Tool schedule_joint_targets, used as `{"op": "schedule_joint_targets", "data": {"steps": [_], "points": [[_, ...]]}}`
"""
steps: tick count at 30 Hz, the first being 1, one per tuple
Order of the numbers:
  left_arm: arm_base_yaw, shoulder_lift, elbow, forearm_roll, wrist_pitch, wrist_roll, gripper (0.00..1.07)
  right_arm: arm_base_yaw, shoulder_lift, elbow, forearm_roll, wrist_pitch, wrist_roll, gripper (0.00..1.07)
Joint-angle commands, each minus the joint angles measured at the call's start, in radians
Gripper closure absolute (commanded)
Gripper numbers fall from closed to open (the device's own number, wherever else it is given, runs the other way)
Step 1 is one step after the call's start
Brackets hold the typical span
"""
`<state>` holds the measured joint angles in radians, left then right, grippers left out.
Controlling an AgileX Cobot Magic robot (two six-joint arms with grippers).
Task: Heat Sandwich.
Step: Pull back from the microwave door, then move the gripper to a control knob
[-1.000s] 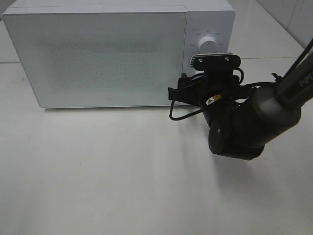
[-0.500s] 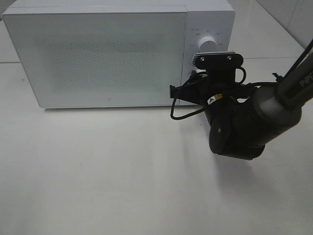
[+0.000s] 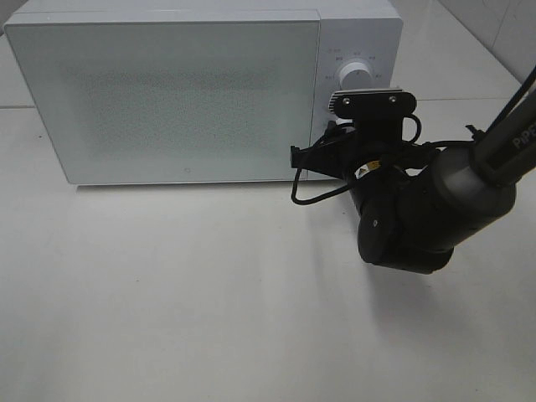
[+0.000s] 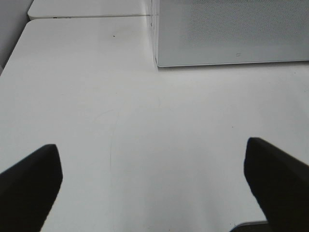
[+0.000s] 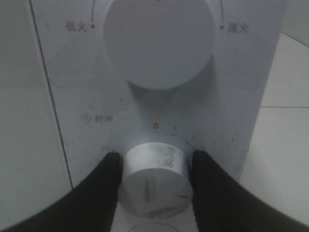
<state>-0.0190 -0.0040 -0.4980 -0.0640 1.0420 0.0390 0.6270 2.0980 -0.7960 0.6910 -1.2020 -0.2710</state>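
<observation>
Exterior high view: the sandwich is not visible. A white microwave (image 3: 184,92) fills the upper left of the frame, its door shut and finely speckled so nothing shows through it. The right arm (image 3: 435,209), black and rounded, reaches in from the right edge toward the control panel. Its wrist and camera bracket hide the right fingers and the panel's lower part. Only the big knob (image 3: 356,75) shows above the bracket. The tabletop (image 3: 167,293) is plain, matte white.

Left wrist view: the left fingers (image 4: 29,183) are dark, blurred wedges cut off by the frame edge. They are spread wide, holding nothing, over the tabletop (image 4: 120,96). A corner of the microwave (image 4: 231,34) shows beyond.

Right wrist view: the right fingers (image 5: 217,193) are closed on the small knob (image 5: 154,179), one pressing each side. It is a round, scuffed white knob just under the smooth big knob (image 5: 159,41). The printed marks are soft and hard to read.
</observation>
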Motion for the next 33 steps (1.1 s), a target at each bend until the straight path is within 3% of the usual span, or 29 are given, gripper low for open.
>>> {"op": "schedule_joint_targets", "data": {"steps": [1, 12, 33], "points": [[0.004, -0.026, 0.004, 0.000, -0.006, -0.006, 0.10, 0.000, -0.003, -0.009, -0.020, -0.015, 0.007, 1.01], [0.004, -0.026, 0.004, 0.000, -0.006, -0.006, 0.10, 0.000, -0.003, -0.009, -0.021, -0.016, 0.090, 1.01], [0.004, -0.026, 0.004, 0.000, -0.006, -0.006, 0.10, 0.000, -0.003, -0.009, -0.021, 0.009, 0.649, 1.03]]}}
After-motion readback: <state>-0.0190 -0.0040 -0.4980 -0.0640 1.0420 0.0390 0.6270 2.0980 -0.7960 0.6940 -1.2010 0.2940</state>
